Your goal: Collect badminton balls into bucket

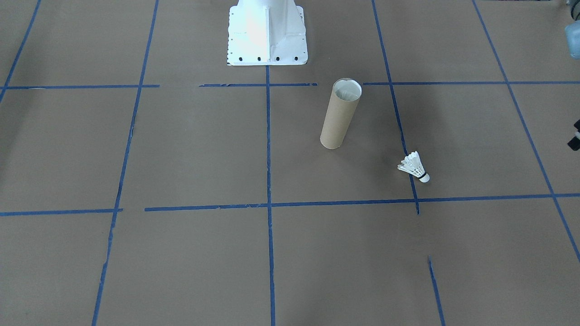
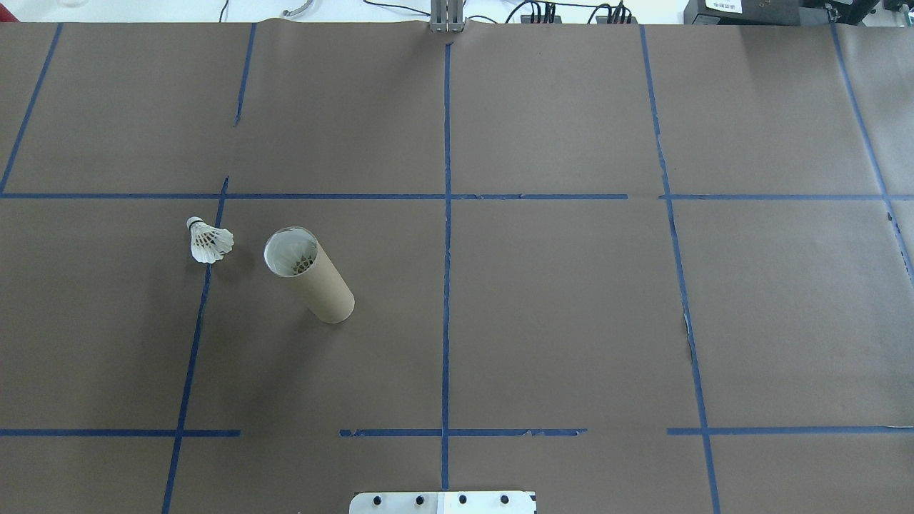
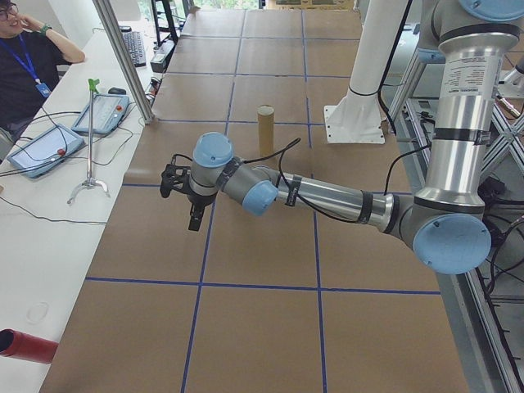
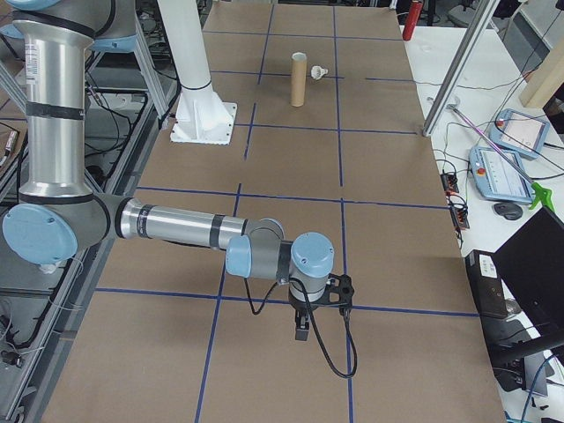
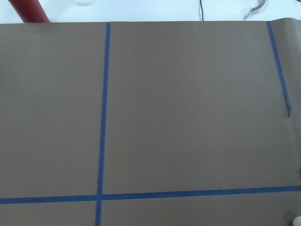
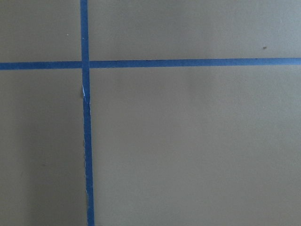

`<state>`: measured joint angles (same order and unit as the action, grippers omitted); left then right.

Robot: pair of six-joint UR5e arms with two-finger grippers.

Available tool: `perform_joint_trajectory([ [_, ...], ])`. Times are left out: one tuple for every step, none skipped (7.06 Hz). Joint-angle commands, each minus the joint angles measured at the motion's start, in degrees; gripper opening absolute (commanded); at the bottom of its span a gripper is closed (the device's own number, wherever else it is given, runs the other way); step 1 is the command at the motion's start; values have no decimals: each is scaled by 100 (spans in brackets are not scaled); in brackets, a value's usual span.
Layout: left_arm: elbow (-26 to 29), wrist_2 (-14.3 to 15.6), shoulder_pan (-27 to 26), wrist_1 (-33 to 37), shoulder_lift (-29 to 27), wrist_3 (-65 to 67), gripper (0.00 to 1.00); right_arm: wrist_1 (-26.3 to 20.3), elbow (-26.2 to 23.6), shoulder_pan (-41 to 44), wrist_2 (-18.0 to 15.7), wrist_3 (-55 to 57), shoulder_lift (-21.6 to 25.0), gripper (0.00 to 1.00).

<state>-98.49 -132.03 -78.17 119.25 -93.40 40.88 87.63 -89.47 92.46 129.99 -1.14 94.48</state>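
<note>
Brown paper [image 2: 557, 314] crossed by blue tape lines [image 2: 447, 214] covers the table. The tube [image 2: 310, 275] stands upright on it, and feathers show inside its open top. One shuttlecock [image 2: 208, 242] lies on its side near the tube, on a tape line. The white base [image 1: 266, 31] stands behind the tube. Both grippers [image 3: 187, 192] [image 4: 310, 304] hover over bare paper, well away from the tube; I cannot tell how their jaws stand. A white bench [image 3: 49, 221] with tablets runs beside the paper.

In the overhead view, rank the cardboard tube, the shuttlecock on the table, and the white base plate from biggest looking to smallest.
1. White base plate, though cut off by the view's bottom edge.
2. Cardboard tube, standing closer to the camera.
3. Shuttlecock, clearly smallest.
</note>
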Motion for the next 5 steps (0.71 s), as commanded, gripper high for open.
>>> perform_joint_trajectory([
  [-300, 596, 879, 502, 6, 2335, 100, 0, 0, 0, 9, 0, 0, 100],
  [-520, 1000, 1283, 511, -3, 3564, 100, 0, 0, 0, 0, 0, 0, 100],
  [-705, 1448, 1713, 503, -3, 4516, 100, 0, 0, 0, 0, 0, 0, 100],
  [-785, 1835, 2101, 502, -29, 5561, 100, 0, 0, 0, 0, 0, 0, 100],
  [-873, 2283, 2470, 494, -47, 6441, 100, 0, 0, 0, 0, 0, 0, 100],
])
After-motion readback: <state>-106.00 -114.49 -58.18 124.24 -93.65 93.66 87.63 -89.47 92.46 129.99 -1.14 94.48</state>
